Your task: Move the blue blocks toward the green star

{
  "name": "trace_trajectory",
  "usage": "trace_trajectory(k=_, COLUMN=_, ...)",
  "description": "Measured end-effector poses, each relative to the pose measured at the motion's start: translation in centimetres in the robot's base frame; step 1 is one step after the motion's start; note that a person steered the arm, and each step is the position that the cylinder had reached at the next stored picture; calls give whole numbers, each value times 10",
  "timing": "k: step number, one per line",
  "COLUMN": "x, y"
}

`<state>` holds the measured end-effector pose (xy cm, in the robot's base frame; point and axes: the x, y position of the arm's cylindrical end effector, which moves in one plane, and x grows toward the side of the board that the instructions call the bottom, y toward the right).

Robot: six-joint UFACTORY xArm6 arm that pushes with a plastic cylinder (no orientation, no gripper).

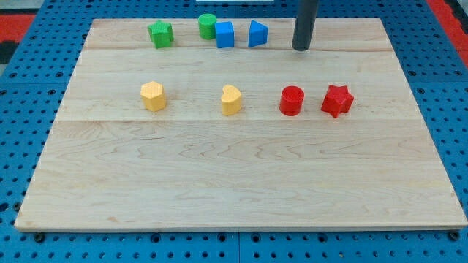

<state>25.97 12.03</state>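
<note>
The green star (161, 34) sits near the view's top left of the wooden board (241, 183). A green cylinder (208, 26) stands to its right, touching a blue cube (224, 34). A blue triangular block (257, 33) sits just right of the cube, a small gap apart. My tip (300, 48) is on the board to the right of the blue triangular block, apart from it and touching no block.
A yellow hexagonal block (153, 96) and a yellow heart-like block (231, 100) sit in the middle row. A red cylinder (292, 101) and a red star (337, 101) sit to their right, below my tip.
</note>
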Motion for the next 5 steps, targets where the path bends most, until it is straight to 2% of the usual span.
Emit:
trace_trajectory(k=1, x=-17, y=-20)
trace_trajectory(k=4, x=-40, y=-145)
trace_trajectory(k=5, x=-42, y=-166)
